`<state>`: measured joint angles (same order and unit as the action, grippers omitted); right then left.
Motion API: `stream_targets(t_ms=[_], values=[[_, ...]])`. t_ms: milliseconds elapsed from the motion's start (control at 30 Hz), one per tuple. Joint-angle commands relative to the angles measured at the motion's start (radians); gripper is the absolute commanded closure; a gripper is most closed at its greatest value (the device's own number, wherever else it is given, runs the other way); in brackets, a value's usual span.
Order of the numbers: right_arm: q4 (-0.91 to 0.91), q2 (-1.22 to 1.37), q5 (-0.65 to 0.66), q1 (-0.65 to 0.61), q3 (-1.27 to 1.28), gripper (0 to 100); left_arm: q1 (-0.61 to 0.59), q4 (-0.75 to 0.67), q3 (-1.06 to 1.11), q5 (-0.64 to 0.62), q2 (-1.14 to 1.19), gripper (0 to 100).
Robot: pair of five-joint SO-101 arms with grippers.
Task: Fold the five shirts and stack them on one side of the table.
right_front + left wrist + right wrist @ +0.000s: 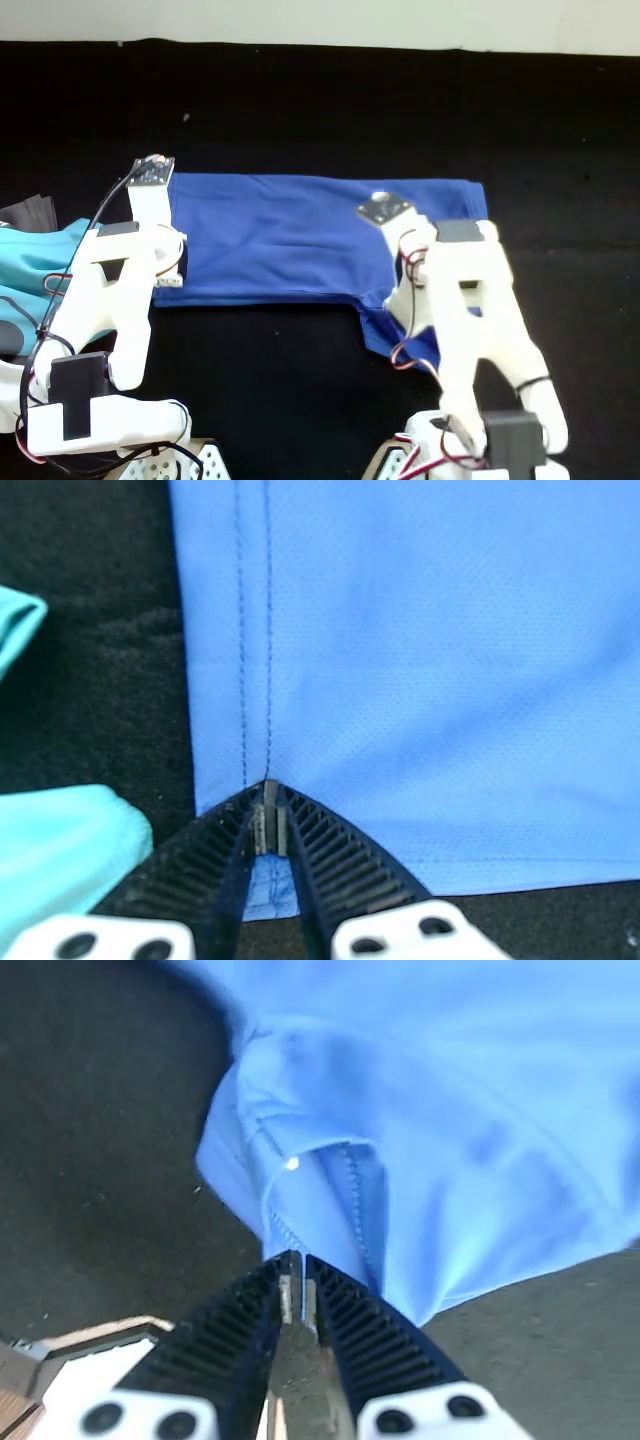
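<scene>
Blue shirt [300,235] spread flat on black table [300,100], left gripper [268,815] pinched onto its hem corner, right gripper [296,1275] clamped on the sleeve edge (robot's side), teal shirt [30,262] bunched beside the left arm.

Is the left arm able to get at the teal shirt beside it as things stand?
Probably not at once. Its end effector is shut on the blue shirt at the hem and must let go first. The teal shirt lies close beside it, with nothing between.

Looks like a robotics lab: black-clothed desk [300,100], white hobby arms [470,300] trailing bare wires [405,350], pale wall [320,20] along the frame's top.
</scene>
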<state>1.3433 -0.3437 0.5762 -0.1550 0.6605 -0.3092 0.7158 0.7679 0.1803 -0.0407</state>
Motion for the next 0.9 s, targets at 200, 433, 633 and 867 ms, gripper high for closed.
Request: stream_targets(t_ms=[200, 433, 633, 867], values=[[-0.332, 0.050, 0.015, 0.110, 0.110, 98.0, 0.004, -0.023, -0.004, 0.005, 0.010, 99], [-0.239, 0.105, 0.015, 0.056, 0.128, 98.0, 0.004, -0.023, -0.004, 0.006, 0.012, 99], [-0.059, 0.105, 0.015, -0.047, 0.133, 98.0, 0.004, -0.023, -0.004, 0.006, 0.012, 99], [-0.044, 0.058, 0.014, -0.053, 0.128, 98.0, 0.004, -0.023, -0.004, 0.006, 0.012, 99]])
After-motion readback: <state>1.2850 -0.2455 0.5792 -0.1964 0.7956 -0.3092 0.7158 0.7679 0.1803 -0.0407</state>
